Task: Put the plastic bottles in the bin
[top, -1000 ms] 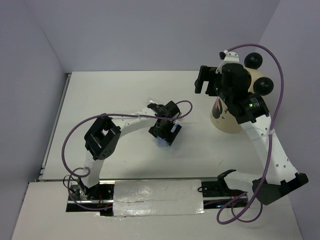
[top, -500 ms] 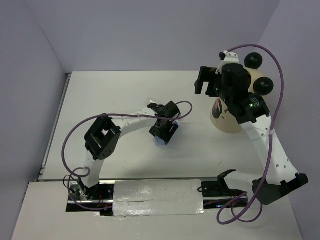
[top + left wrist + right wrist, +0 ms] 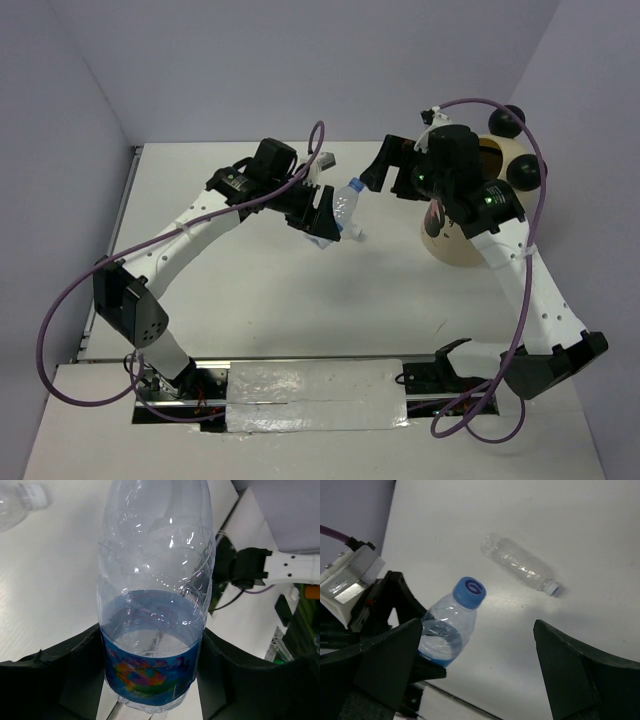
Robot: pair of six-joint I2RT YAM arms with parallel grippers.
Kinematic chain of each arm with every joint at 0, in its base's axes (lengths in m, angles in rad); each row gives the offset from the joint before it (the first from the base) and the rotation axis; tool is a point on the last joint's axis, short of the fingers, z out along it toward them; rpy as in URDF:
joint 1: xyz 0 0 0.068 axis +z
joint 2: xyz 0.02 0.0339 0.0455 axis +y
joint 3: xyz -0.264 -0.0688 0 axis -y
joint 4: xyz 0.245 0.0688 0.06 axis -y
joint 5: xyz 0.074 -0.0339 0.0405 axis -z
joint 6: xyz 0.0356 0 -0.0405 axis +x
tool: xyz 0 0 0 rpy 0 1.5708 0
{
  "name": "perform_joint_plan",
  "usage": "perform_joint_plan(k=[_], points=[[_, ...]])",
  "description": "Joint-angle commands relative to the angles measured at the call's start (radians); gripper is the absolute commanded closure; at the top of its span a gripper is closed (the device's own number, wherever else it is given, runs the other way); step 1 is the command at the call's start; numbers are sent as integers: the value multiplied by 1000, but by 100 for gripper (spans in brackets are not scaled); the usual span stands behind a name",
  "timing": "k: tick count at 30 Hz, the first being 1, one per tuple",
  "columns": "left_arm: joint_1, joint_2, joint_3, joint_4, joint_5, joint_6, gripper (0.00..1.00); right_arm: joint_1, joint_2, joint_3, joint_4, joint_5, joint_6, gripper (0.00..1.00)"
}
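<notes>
Left gripper (image 3: 322, 214) is clamped on the blue-labelled lower end of a clear, crinkled plastic bottle (image 3: 152, 595) with a blue cap, held off the table at centre of the top view. Right gripper (image 3: 477, 640) is spread wide and empty, facing that cap. A second bottle (image 3: 520, 566), smooth and unlabelled, lies on the white table (image 3: 580, 525). The rounded cream bin (image 3: 462, 250) stands at right.

right gripper (image 3: 385, 170) + arm stand between held bottle (image 3: 343, 205) and bin (image 3: 455, 250) | 1 loose bottle (image 3: 520, 566) on table (image 3: 250, 290)
</notes>
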Motion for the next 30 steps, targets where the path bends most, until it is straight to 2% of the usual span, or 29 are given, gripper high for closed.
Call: perform_joint_plan(k=[1, 5, 10, 14, 19, 25, 29, 30], points=[[-4, -10, -6, 66, 143, -26, 31, -5, -27, -39, 131, -108, 146, 0], [-2, -23, -28, 101, 165, -56, 31, -5, -12, -109, 224, -159, 218, 0], [2, -38, -33, 110, 182, -63, 30, -5, 11, -143, 264, -154, 264, 0], [8, -33, -25, 107, 190, -60, 29, -5, 19, -159, 279, -145, 290, 5], [8, -38, -25, 113, 183, -64, 29, -5, 18, -192, 299, -155, 313, 23], [10, -41, -34, 121, 179, -69, 29, -5, 16, -215, 306, -154, 321, 32], [10, -38, -40, 120, 170, -69, 26, -5, 8, -219, 309, -142, 323, 50], [10, -38, -42, 120, 170, -70, 22, -5, 5, -211, 303, -136, 319, 60]])
